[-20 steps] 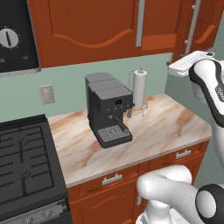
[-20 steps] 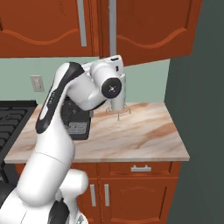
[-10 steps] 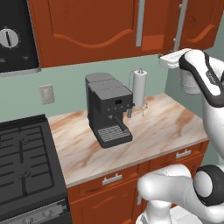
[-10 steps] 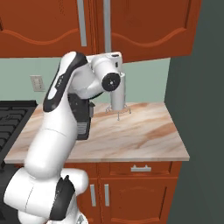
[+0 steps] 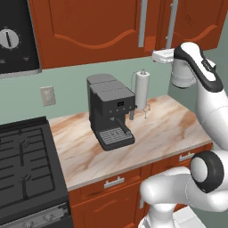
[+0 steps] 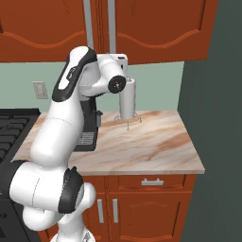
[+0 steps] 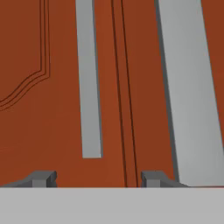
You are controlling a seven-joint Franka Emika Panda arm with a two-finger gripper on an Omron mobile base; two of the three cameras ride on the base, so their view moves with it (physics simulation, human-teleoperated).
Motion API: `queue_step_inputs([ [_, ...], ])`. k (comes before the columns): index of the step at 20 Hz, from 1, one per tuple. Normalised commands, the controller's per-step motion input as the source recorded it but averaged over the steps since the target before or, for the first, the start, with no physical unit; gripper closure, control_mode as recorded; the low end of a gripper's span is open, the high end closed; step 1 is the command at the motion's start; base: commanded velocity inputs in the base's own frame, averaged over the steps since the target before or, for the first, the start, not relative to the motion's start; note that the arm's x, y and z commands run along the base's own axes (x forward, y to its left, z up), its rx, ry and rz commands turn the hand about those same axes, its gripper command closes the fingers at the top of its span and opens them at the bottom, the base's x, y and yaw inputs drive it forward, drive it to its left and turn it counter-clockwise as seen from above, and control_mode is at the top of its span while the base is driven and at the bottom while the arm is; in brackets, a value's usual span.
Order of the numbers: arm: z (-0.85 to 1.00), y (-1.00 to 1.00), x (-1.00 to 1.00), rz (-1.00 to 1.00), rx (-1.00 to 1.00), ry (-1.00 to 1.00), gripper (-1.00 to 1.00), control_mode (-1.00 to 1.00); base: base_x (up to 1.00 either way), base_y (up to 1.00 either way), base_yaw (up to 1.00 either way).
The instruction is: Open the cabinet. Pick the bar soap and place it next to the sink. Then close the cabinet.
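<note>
The cabinet [image 5: 89, 26] hangs above the counter with the left arched reddish-brown door shut and the right one slightly ajar, also seen from the right [image 6: 160, 23]. Its two vertical silver bar handles [image 5: 142, 22] [image 5: 172, 20] run side by side at the doors' meeting edge. My gripper [image 5: 162, 55] is raised just below and in front of those handles. In the hand view the gripper [image 7: 98, 179] is open and faces the door seam. The lower end of the left handle [image 7: 89, 87] lies above the gap, and the right handle [image 7: 192, 96] is beside the right fingertip [image 7: 153, 178]. The bar soap is hidden and the sink is out of view.
A dark coffee machine [image 5: 110, 109] and a white paper-towel roll [image 5: 141, 91] stand on the marble counter [image 5: 169, 129]. A black stove [image 5: 24, 164] lies to the left, with drawers [image 5: 113, 181] under the counter. A dark wall [image 6: 212, 142] bounds the right.
My hand has moved left and slightly up, closer to the cabinet's handles. Its fingers have come nearer together.
</note>
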Motion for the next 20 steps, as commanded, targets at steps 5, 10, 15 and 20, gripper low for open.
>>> queue_step_inputs([
  [5,0.0,-0.01,0.55,0.0,0.13,0.0,-1.0,-1.0,0.0,0.0,0.0],
  [10,0.0,-0.02,0.46,0.0,0.23,0.0,-1.0,-1.0,0.0,0.0,0.0],
  [15,0.0,-0.02,0.42,0.0,0.21,0.0,-1.0,-1.0,0.0,0.0,0.0],
  [20,0.0,0.0,0.34,0.0,0.12,0.0,-1.0,-1.0,0.0,0.0,0.0],
])
